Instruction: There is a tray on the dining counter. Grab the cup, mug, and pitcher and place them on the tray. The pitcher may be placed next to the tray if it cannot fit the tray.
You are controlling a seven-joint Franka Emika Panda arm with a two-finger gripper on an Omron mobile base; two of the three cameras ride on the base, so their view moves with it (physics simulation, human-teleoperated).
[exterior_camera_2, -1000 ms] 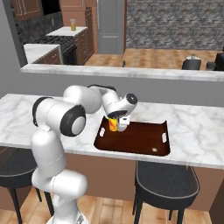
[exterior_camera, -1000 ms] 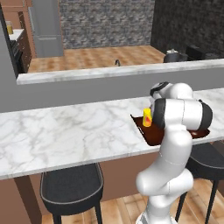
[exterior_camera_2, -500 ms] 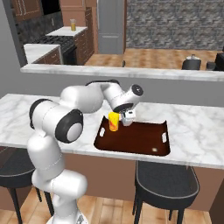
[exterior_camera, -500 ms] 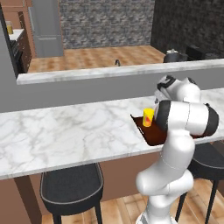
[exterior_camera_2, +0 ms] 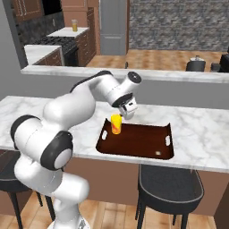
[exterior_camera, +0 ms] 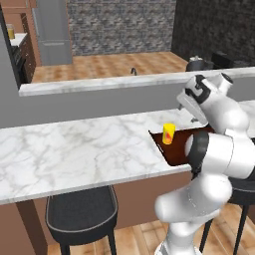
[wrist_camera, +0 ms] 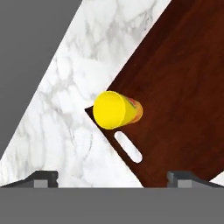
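Observation:
The yellow cup (exterior_camera: 169, 133) (exterior_camera_2: 116, 124) (wrist_camera: 117, 109) with a red mark stands upright in the left end of the dark brown tray (exterior_camera: 174, 152) (exterior_camera_2: 143, 141) (wrist_camera: 175, 87), beside a handle slot. The tray lies on the white marble dining counter (exterior_camera: 74, 149) (exterior_camera_2: 201, 134) (wrist_camera: 74, 118). My gripper (exterior_camera: 198, 115) (exterior_camera_2: 129, 112) (wrist_camera: 113, 177) hangs open a little above and behind the cup, with nothing between its fingers. A pitcher (exterior_camera_2: 74, 25) with orange juice stands far off on the kitchen counter at the back left. The mug is out of view.
A raised grey ledge (exterior_camera: 99, 84) (exterior_camera_2: 179, 76) runs behind the dining counter. Black stools (exterior_camera: 82, 214) (exterior_camera_2: 172, 188) stand under its front edge. A dark pot (exterior_camera_2: 197, 63) sits beyond the ledge at the right.
The gripper has lifted up and away from the cup, staying open. The cup stays standing on the tray.

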